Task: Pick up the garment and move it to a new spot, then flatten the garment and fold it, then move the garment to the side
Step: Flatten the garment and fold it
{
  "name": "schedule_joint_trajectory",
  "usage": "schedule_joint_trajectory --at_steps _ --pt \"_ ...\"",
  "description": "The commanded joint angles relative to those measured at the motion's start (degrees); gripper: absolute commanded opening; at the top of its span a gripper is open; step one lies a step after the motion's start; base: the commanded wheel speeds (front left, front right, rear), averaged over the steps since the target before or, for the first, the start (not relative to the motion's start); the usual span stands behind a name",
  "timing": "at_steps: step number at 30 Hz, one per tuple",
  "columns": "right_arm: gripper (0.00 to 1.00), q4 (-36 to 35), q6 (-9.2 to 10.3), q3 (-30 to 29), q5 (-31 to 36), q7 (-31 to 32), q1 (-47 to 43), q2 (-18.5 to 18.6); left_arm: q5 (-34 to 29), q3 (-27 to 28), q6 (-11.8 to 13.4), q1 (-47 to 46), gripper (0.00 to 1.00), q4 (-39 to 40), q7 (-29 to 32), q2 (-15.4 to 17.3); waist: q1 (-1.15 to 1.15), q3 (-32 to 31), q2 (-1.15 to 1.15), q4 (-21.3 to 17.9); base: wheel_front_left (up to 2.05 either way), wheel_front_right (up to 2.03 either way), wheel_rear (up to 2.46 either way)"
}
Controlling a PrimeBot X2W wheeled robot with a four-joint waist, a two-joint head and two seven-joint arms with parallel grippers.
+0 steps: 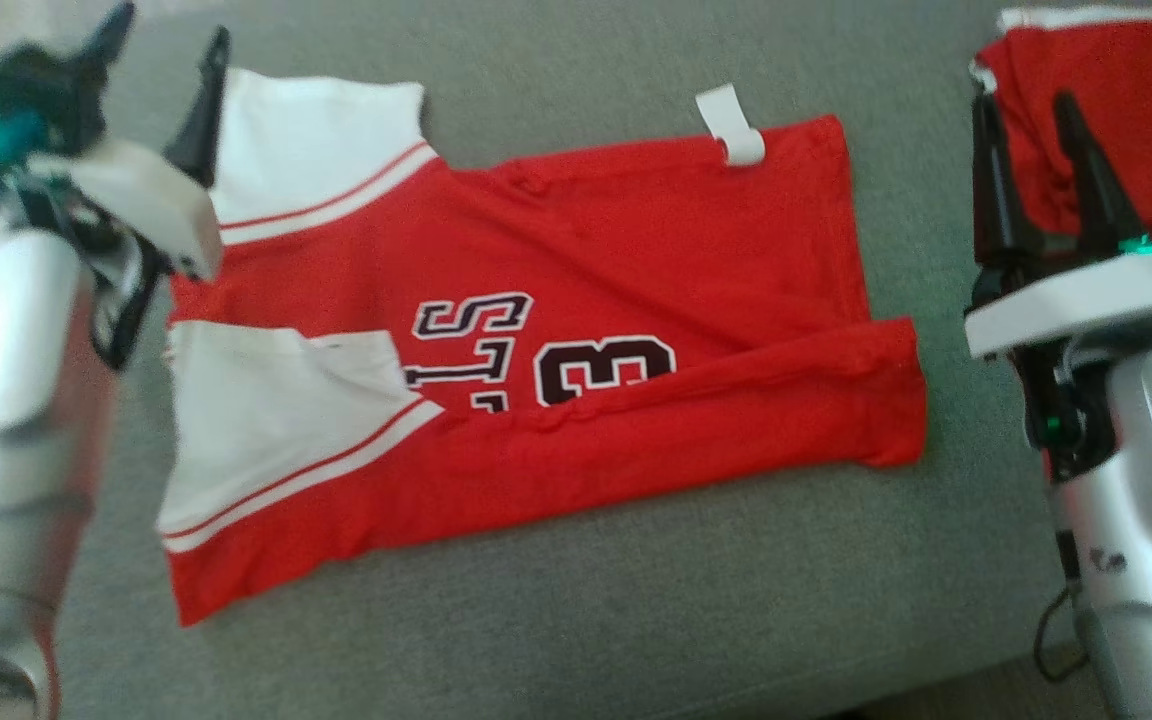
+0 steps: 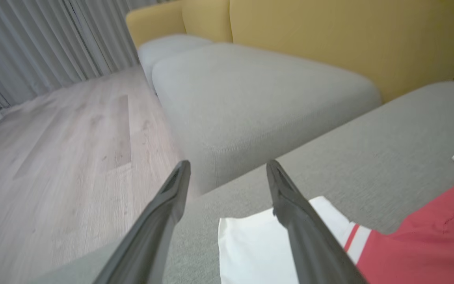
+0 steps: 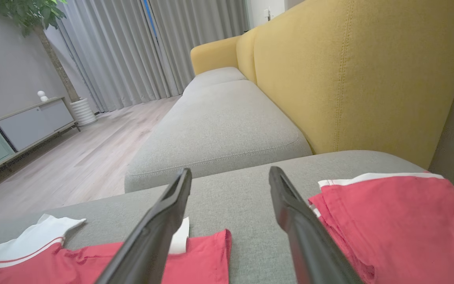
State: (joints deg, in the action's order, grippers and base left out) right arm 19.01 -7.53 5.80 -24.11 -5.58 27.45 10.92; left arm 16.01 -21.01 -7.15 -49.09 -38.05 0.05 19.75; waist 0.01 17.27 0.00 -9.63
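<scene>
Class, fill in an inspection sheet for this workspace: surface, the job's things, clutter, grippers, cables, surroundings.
Surface: grey sofa cushion, with garments lying on it.
Job's things: red jersey with white sleeves, spread flat, its near long edge folded over part of the number; white tag at its far edge.
Clutter: second red garment, folded, at the right.
Grippers: left gripper open above the jersey's sleeve end, holding nothing; right gripper open between the two garments, holding nothing.
Cables: dark cable looping at the lower right of the head view.
Surroundings: yellow backrest, grey curtains, wooden floor.
</scene>
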Motion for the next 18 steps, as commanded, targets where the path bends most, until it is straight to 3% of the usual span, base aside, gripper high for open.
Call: schedule_joint_trajectory --at_steps 1,10,18 --pt "1.00 -2.3 0.04 1.3 0.4 -0.8 2.2 -0.4 0.6 0.0 -0.2 -4.7 1.00 -0.5 2.1 3.3 -0.01 4.4 0.00 -3.2 0.00 0.00 0.00" --pt "1.00 -2.9 0.04 2.3 0.0 -3.0 6.7 -1.2 5.5 -9.7 -0.3 -15.7 1.00 -9.8 13.1 9.2 -0.01 10.2 0.00 -7.4 0.00 0.00 0.00" --pt "1.00 -2.8 0.04 2.8 -0.2 -4.0 7.1 -1.6 6.1 -12.6 -0.3 -18.8 1.00 -16.2 16.7 10.9 -0.01 11.4 0.00 -8.6 0.00 0.00 0.00"
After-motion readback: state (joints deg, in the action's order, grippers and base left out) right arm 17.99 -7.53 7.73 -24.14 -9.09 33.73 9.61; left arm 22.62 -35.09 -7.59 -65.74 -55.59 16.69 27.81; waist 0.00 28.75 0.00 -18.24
